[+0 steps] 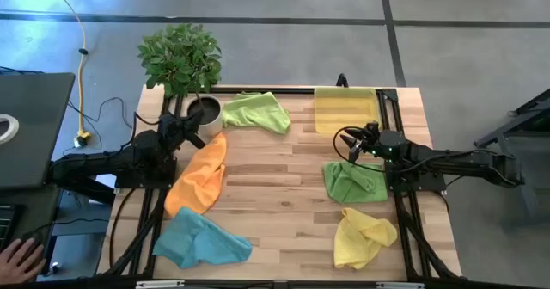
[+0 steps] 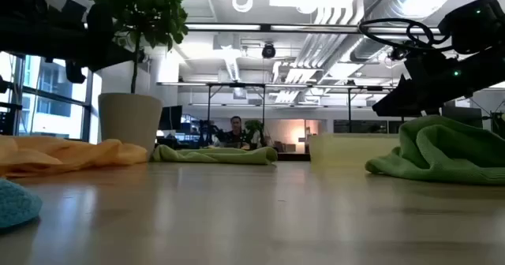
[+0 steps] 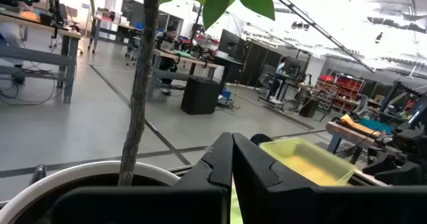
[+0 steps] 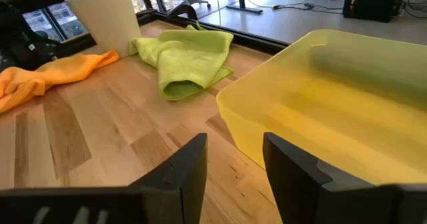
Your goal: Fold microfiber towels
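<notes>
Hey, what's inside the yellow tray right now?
The yellow tray looks empty: only its translucent floor and walls show in the right wrist view. The right hand, open, hovers beside it. The near wall hides a strip of the floor.

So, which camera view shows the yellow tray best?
The right wrist view: the yellow tray fills its right half, showing rim, wall and inside. The high view shows it whole from above. The low view shows only a pale side; the left wrist view, one part.

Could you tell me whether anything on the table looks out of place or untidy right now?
Nothing is spilled or damaged. All five towels lie crumpled and unfolded: lime green, orange, light blue, green and yellow. The yellow tray holds nothing.
</notes>
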